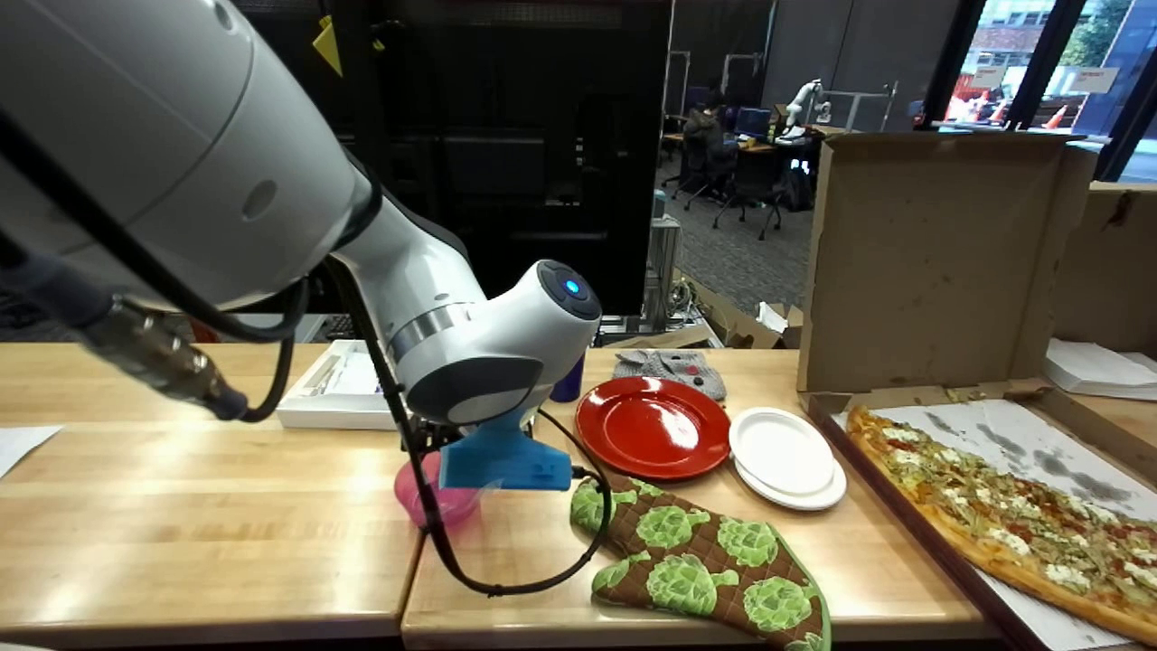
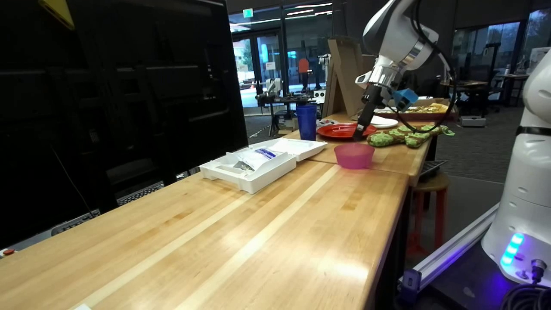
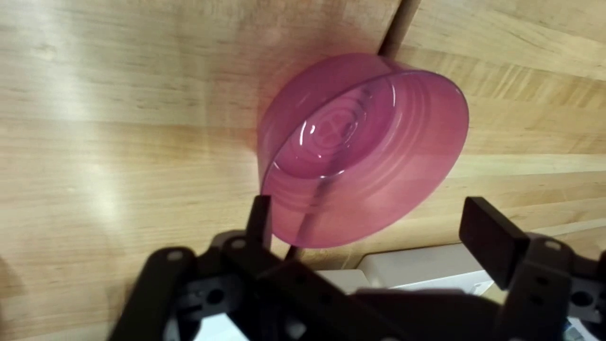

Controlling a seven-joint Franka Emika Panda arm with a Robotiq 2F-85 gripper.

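Spanning the scene, the worktop (image 2: 224, 249) carries everything nearby, its two slabs meeting at a seam. The pizza box (image 1: 940, 271) stands with its lid up, presumably to leave the pizza (image 1: 1021, 515) within reach. A white case (image 2: 273, 174) lies unfolded, perhaps for access inside. The oven mitt (image 1: 705, 561) rests along the edge, and the red plate (image 1: 651, 429) sits just beside it, probably placed to be close to the food. Smaller again, the pink bowl (image 3: 388, 199) sits upright across the seam, and its upward mouth leaves the rim exposed from above. The arm (image 1: 411, 253) reaches out over the worktop and bends downward at the wrist. Its end effector (image 3: 369, 213) slants down just above the bowl, jaws spread wide with nothing held between them; in the wrist view a finger (image 3: 259, 218) overlaps the rim, though whether they touch cannot be told.
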